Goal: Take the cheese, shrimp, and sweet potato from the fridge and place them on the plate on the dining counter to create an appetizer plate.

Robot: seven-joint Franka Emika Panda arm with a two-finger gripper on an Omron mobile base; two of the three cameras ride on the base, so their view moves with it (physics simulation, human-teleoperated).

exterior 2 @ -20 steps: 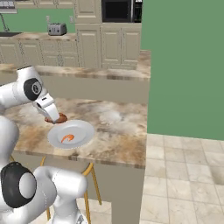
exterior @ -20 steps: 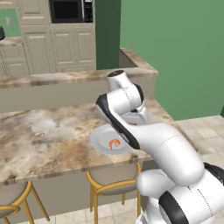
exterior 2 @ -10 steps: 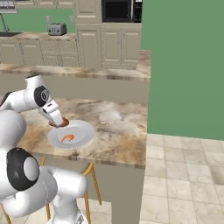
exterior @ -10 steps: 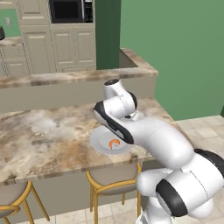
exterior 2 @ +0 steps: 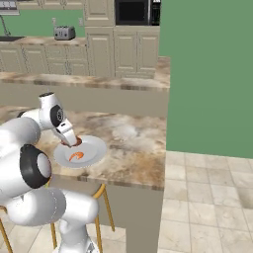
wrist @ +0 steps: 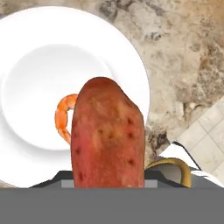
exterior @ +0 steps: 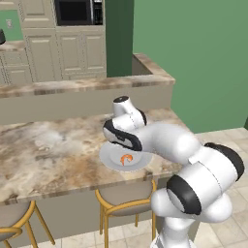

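White plate (exterior: 112, 159) on the beige-brown marbled dining counter (exterior: 48, 150), left base view: the plate lies directly below the claw, which is hidden here behind the arm's wrist. A curled orange shrimp (exterior: 126, 160) rests near the plate's centre. Two stools with yellow-tan frames (exterior: 123, 206) stand under the counter edge, nearer the camera than the claw. No writing or brand mark can be read on any surface.

Right base view: the claw (exterior 2: 73, 142) points downward over the rim of the plate (exterior 2: 91, 154) on the side toward the arm. A reddish-brown lump, the sweet potato (exterior 2: 75, 142), sits between its fingers, just above the plate. The shrimp (exterior 2: 76, 156) lies on the plate just beyond the claw's tip, apart from the potato. A toaster (exterior 2: 63, 33) stands on the back counter, far behind the claw.

Hand view: the sweet potato (wrist: 107, 140) rises from between the fingers, oblong, smooth-skinned, reddish-orange with small dark pits. The claw is part-closed and grips its sides. Behind the potato lies the plate (wrist: 39, 78), and the shrimp (wrist: 64, 117) shows as a pale orange curl partly hidden by the potato's left edge. Marbled counter (wrist: 183, 65) lies to the right of the claw.
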